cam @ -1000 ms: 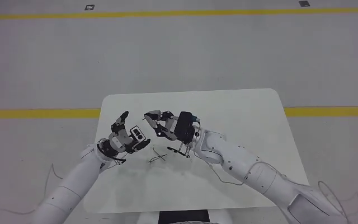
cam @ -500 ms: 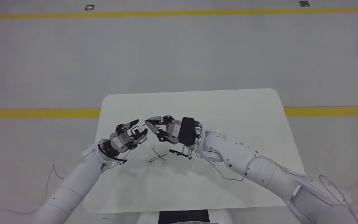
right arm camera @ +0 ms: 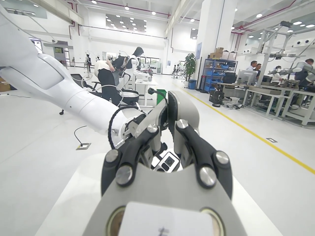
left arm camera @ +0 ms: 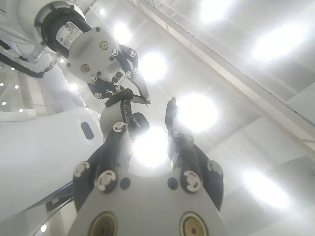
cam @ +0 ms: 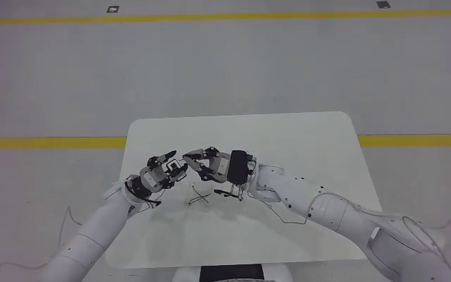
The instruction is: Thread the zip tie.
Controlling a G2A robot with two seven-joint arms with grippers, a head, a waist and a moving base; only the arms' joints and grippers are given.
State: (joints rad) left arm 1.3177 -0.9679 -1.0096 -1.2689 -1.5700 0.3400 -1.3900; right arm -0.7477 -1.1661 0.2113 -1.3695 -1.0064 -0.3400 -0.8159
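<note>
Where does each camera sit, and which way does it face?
Top view: above the arms, looking down at the table; left gripper and right gripper close together above it.
Left wrist view: on the left arm, facing the ceiling; own gripper open, right gripper beyond.
Right wrist view: on the right arm, facing across the hall; own gripper shut on a zip tie, left arm behind.
Shared: all three show the right gripper.

Around the crossed zip ties (cam: 199, 197) on the table (cam: 310, 134), the near side gives room to pass. Just beyond them the left gripper (left arm camera: 147, 114) and the right gripper (right arm camera: 168, 109) stand tip close to tip, and the right forearm (cam: 310, 203) bars their right side.
</note>
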